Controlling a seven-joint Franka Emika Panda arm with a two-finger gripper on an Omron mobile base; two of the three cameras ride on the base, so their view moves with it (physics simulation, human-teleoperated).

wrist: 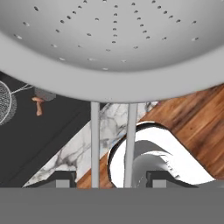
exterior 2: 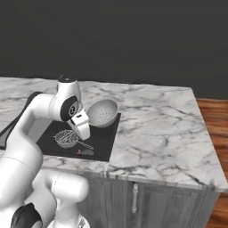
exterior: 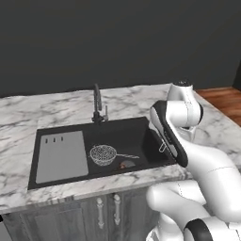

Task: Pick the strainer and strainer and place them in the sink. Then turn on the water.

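Note:
In the hand view a grey perforated bowl strainer (wrist: 113,48) spreads across the top, and its two thin handle wires run down between my fingertips. My gripper (wrist: 109,179) is shut on that handle. From the right base view my gripper (exterior 2: 85,129) carries this strainer (exterior 2: 103,112) tilted in the air, over the right rim of the black sink (exterior 2: 104,136). A second, wire-mesh strainer (exterior: 102,154) lies on the floor of the sink (exterior: 136,134), also seen as the mesh strainer (exterior 2: 66,138). The water is out of view.
A slim black tap (exterior: 97,104) stands behind the basin, and a grey drainboard (exterior: 61,155) fills its left part. A small reddish-brown thing (exterior: 123,164) lies by the drain. Marble counter (exterior 2: 156,124) spreads to the right, with wooden floor (exterior 2: 216,129) beyond its end.

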